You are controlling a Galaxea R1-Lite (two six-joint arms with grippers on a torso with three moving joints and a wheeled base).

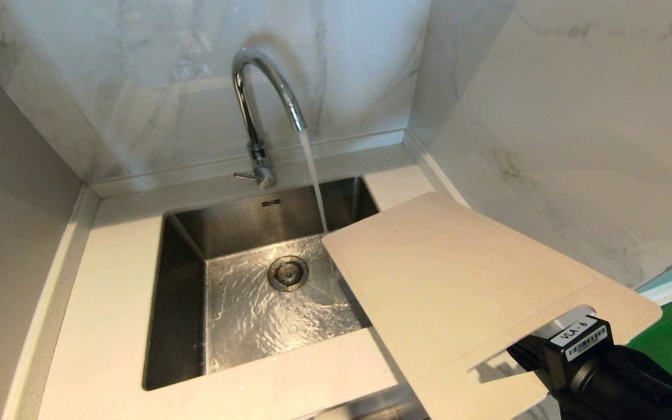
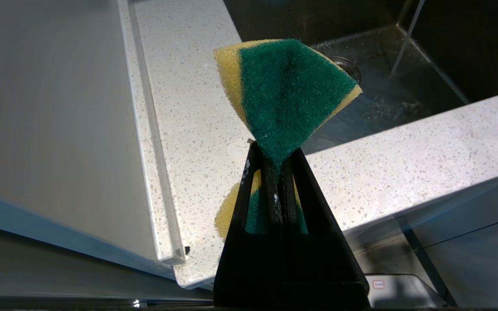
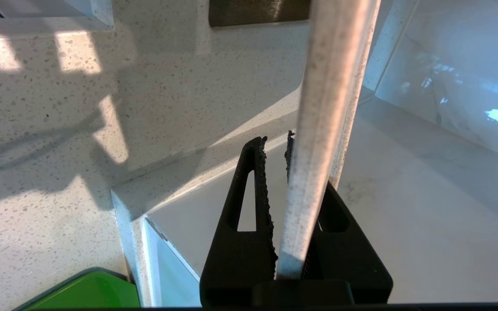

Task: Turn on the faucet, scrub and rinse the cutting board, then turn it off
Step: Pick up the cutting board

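the right gripper [image 3: 275, 142] sits at the near right corner of the scene, clamped on the handle end of the board [image 1: 458, 280], close by its slot. seen edge-on from the wrist, the board [image 3: 318, 142] stands between the two black fingers [image 3: 253, 194] and runs away from the gripper. from the head view the board is lifted and tilted, stretching up and away from the gripper, over the right part of the bench [image 1: 102, 326] and out over the right side of the sink [image 1: 184, 280]. a green thing [image 1: 671, 335] lies just beside the gripper, on its right.

the left gripper [image 2: 275, 155] is squeezed shut on a sponge [image 2: 288, 95], green scouring side facing the camera, yellow foam at the edges. it hangs over the speckled bench [image 2: 188, 108], with the sink beyond it.

past the board's far corner, water falls in a stream [image 1: 314, 181] from the faucet [image 1: 257, 105] and lands just beside that corner, rippling across the sink floor around the drain [image 1: 287, 272]. the faucet stands behind the sink, farthest from the right gripper, its lever [image 1: 245, 174] sticking out to the left, against a marble wall [image 1: 167, 76].
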